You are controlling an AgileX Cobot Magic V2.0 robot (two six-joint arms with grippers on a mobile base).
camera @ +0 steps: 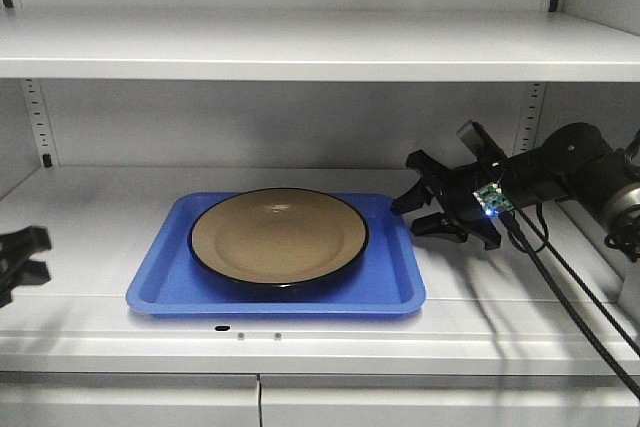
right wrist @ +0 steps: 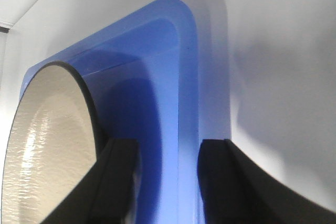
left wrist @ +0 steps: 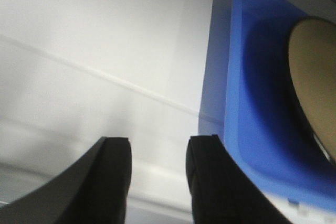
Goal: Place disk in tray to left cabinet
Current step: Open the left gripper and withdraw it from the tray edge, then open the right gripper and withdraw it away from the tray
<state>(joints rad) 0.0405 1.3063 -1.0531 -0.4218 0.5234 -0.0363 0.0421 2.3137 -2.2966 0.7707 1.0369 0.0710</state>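
The tan disk (camera: 278,235) with its black rim lies flat inside the blue tray (camera: 400,292), which rests on the middle shelf of the grey-white cabinet (camera: 300,337). My right gripper (camera: 410,197) hovers open just off the tray's right rim. In the right wrist view its fingers (right wrist: 169,148) straddle the line of the tray rim (right wrist: 186,77) without closing on it, and the disk (right wrist: 47,140) is to their left. My left gripper (camera: 38,255) is open at the frame's left edge, apart from the tray. The left wrist view shows the left gripper (left wrist: 157,148) holding nothing, with the tray (left wrist: 252,108) and disk (left wrist: 315,77) to its right.
An upper shelf (camera: 300,47) runs overhead. Slotted upright strips (camera: 38,122) stand at the back corners. The right arm's cables (camera: 570,297) trail down across the shelf's right front. Door tops (camera: 260,397) show below the shelf edge.
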